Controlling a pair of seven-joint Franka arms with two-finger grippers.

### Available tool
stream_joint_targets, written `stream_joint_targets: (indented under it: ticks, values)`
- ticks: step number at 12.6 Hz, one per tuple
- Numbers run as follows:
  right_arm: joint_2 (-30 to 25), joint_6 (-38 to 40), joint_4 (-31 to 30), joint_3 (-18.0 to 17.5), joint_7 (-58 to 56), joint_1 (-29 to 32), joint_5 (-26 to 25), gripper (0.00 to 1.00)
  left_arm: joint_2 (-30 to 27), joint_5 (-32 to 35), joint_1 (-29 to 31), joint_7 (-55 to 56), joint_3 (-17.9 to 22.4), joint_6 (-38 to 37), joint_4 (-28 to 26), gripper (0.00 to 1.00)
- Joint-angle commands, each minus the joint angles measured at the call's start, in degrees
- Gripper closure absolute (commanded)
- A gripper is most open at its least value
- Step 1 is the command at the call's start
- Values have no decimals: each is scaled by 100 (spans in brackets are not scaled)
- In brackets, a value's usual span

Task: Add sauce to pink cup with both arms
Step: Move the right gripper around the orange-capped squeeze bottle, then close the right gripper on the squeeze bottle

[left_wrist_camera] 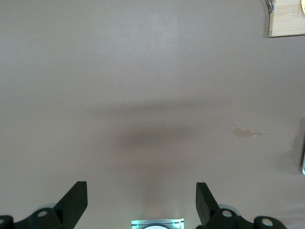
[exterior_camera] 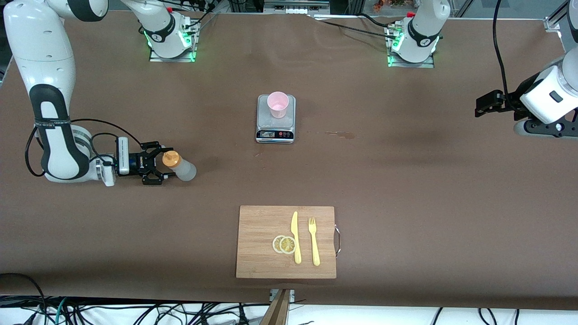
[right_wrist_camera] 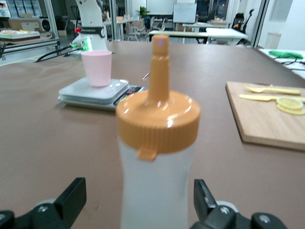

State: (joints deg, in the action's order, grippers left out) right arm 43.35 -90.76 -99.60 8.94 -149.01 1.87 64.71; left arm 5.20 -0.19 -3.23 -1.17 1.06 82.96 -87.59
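The sauce bottle (right_wrist_camera: 157, 157) looks blurred in the right wrist view, its base cut off. Only a corner of the cutting board (left_wrist_camera: 287, 21) shows in the left wrist view.

We see a table (exterior_camera: 406, 189) covered in brown material. Near its middle stands a small grey scale (exterior_camera: 276, 131). Toward the right arm's end of the table, nearer the front camera than the scale, stands the sauce (exterior_camera: 179, 165) bottle, whitish with an orange cap. Nearest the camera lies a wooden cutting board (exterior_camera: 266, 257) with a metal handle on its edge. A small pale stain (exterior_camera: 339, 133) marks the brown surface just beside the scale, toward the left arm's end. Two arm bases (exterior_camera: 170, 43) are bolted along the edge farthest from the camera.
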Motion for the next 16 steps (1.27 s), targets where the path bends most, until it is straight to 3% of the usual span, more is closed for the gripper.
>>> stream_joint_targets:
  ticks: [1, 4, 5, 6, 7, 8, 11, 13, 16]
  values:
    - [121, 67, 55, -103, -76, -89, 374, 0, 78, 72, 41, -120, -36, -113, 181, 0]
    - [201, 67, 55, -121, -76, -160, 569, 1, 78, 72, 33, -120, -36, -113, 181, 0]
    - [209, 67, 46, -121, -76, -160, 569, 23, 78, 72, 33, -120, -36, -122, 181, 0]
    - [192, 58, 55, -121, -50, -160, 569, 71, 78, 63, 33, -120, -36, -113, 181, 0]
    - [131, 15, 46, -121, 20, -221, 569, 91, 78, 63, 33, -120, -36, -113, 181, 0]
    - [43, -12, 46, -112, 65, -291, 569, 100, 78, 63, 41, -120, -27, -113, 181, 0]
    - [-719, -370, -260, 194, 818, -817, 316, 100, 78, 63, 42, -120, -18, -113, 181, 0]
    - [-1343, -713, -611, 380, 1643, -1231, -167, 100, 78, 63, 42, -120, -18, -113, 181, 0]
    - [-2336, -1372, -1199, 380, 2777, -1723, -1053, 100, 78, 63, 42, -120, -18, -113, 190, 0]
